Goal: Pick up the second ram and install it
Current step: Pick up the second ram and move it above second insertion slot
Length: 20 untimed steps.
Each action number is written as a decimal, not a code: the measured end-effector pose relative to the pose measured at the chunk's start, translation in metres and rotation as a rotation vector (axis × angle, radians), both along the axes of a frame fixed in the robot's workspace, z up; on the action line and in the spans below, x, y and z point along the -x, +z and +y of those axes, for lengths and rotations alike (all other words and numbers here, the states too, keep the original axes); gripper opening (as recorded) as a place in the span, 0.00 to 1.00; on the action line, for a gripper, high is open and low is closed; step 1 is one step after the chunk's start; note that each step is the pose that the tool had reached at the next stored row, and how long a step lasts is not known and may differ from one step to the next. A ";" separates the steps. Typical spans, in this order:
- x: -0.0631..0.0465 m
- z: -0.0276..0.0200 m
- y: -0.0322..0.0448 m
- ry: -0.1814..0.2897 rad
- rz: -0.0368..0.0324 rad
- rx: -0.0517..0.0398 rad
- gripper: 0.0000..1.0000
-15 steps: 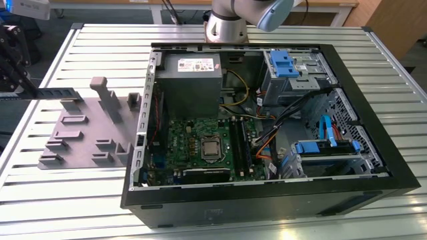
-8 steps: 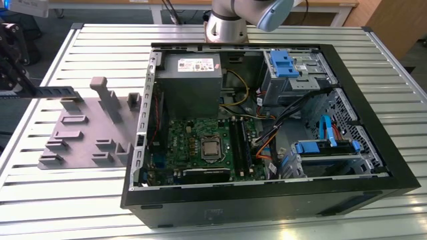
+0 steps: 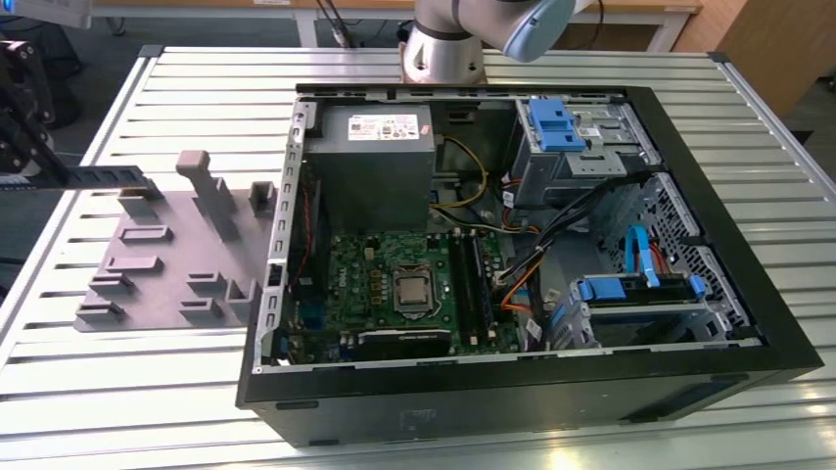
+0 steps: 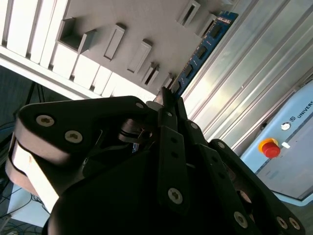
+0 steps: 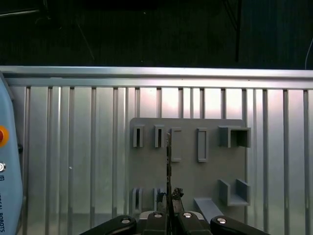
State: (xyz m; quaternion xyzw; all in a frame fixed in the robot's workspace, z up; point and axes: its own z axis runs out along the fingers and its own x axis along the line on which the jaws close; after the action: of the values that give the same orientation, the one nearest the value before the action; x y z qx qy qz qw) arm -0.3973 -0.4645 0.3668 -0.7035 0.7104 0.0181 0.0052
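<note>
Now the end effector [image 4: 171, 100] pinches the second ram [image 4: 203, 49] (near the grey holder [image 5: 188, 171]).

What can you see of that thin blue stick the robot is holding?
The second ram is a long, thin, flat blue circuit board carrying a row of black chips. The gripper clamps it near the middle, so the stick juts out straight, held above the grey holder plate on the slatted metal table. Nothing else appears to touch it.

Grey plastic holder plate [image 3: 163, 257] lay on slatted metal desk [image 3: 131, 372], at exterior view's left of open black computer case [image 3: 523, 401]. Large green motherboard [image 3: 372, 264] sat inside case. Long thin blue-green ram stick [image 3: 112, 177], clamped in pincer [image 3: 55, 178], hung above plate.
</note>
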 end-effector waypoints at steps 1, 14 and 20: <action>0.000 0.0000 0.0005 0.000 0.0000 0.0000 0.14; 0.000 0.0000 0.0071 0.000 0.0000 0.0000 0.14; 0.000 0.0000 0.0116 0.000 0.0000 -0.0001 0.14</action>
State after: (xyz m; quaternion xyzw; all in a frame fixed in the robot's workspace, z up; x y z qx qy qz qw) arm -0.3974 -0.4646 0.3784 -0.7035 0.7104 0.0181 0.0052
